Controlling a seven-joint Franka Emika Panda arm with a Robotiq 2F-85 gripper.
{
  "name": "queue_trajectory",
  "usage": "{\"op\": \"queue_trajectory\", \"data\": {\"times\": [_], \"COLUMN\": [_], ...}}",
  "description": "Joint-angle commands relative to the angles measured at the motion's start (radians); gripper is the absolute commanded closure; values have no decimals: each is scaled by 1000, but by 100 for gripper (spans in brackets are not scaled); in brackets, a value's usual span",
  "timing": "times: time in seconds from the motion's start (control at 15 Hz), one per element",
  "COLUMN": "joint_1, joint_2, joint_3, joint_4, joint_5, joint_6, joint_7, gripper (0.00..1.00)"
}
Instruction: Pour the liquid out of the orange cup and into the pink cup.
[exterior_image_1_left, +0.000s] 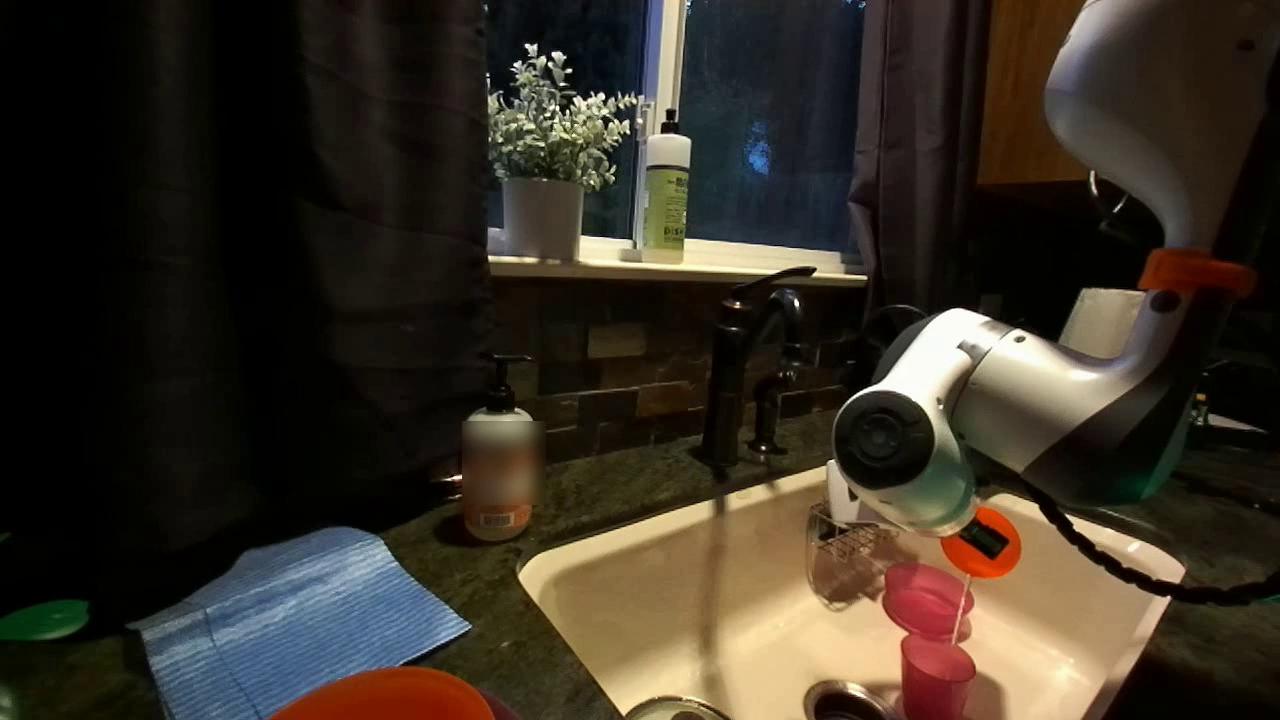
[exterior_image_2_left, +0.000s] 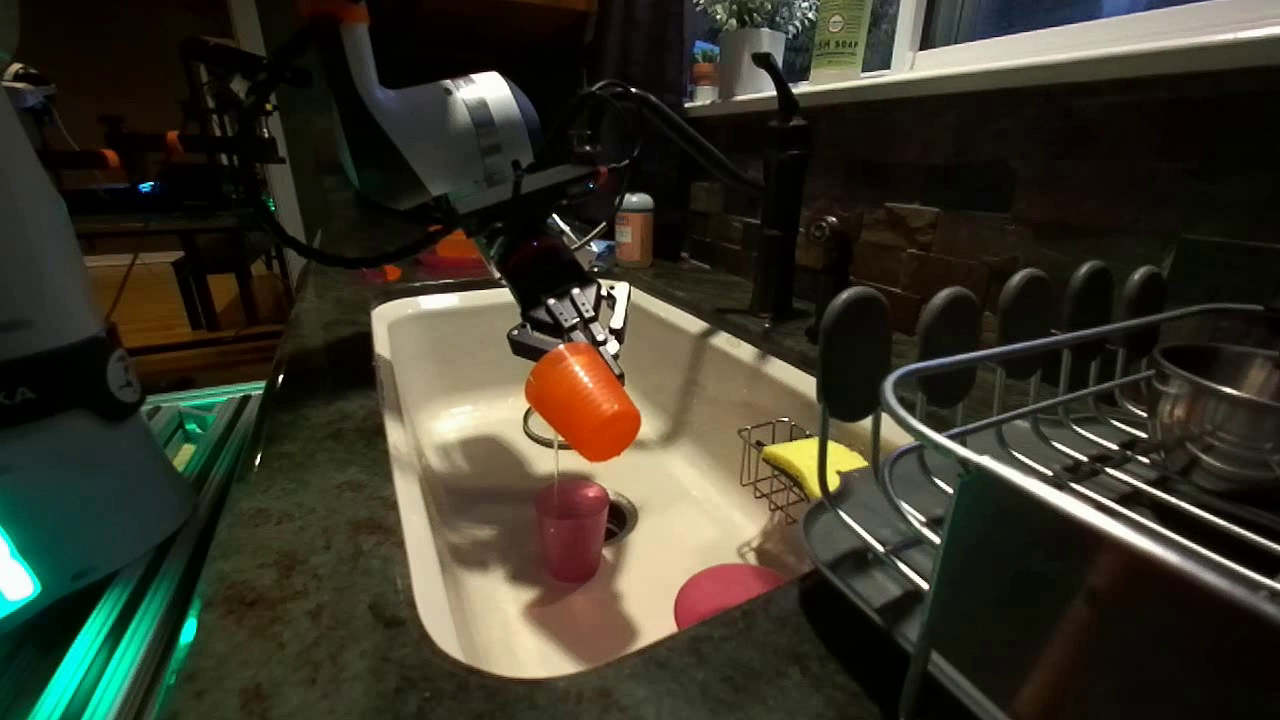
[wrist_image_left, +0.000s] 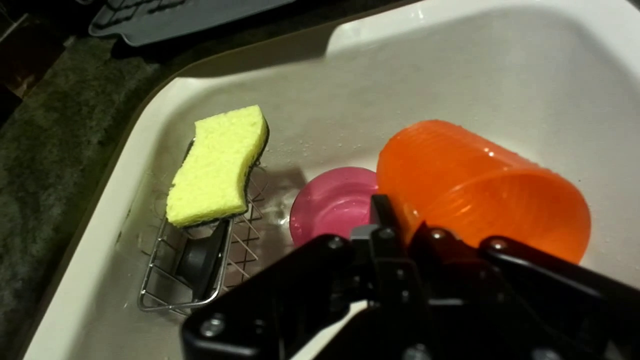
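Observation:
The orange cup (exterior_image_2_left: 583, 405) is tilted in the air above the sink, in both exterior views (exterior_image_1_left: 1004, 562) and in the wrist view (wrist_image_left: 450, 165). My gripper (exterior_image_2_left: 597, 352) is shut on its wall near the rim; the fingertips (wrist_image_left: 402, 220) are partly hidden by the cup. A thin stream of liquid (exterior_image_2_left: 556, 468) falls from the orange cup's lower rim to the pink cup (exterior_image_2_left: 572, 535). The pink cup stands upright on the sink floor beneath, also in an exterior view (exterior_image_1_left: 937, 680). It is hidden in the wrist view.
A pink dish (wrist_image_left: 335, 205) lies in the sink (exterior_image_2_left: 405, 500) near a wire caddy (wrist_image_left: 150, 295) with a yellow sponge (wrist_image_left: 217, 167). A dark faucet (exterior_image_2_left: 780, 220) stands behind the sink. A dish rack (exterior_image_2_left: 1000, 480) stands at one end. A blue cloth (exterior_image_1_left: 300, 610) and soap bottle (exterior_image_1_left: 497, 475) are on the counter.

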Motion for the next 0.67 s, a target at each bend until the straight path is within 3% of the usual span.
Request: {"op": "queue_trajectory", "data": {"times": [0.0,0.6], "joint_1": [9,8], "joint_2": [18,13], "joint_3": [9,15], "joint_4": [14,12], "joint_5": [-24,-33], "joint_6": [-51,-86], "joint_7": [-9,-32], "gripper": [99,99]}}
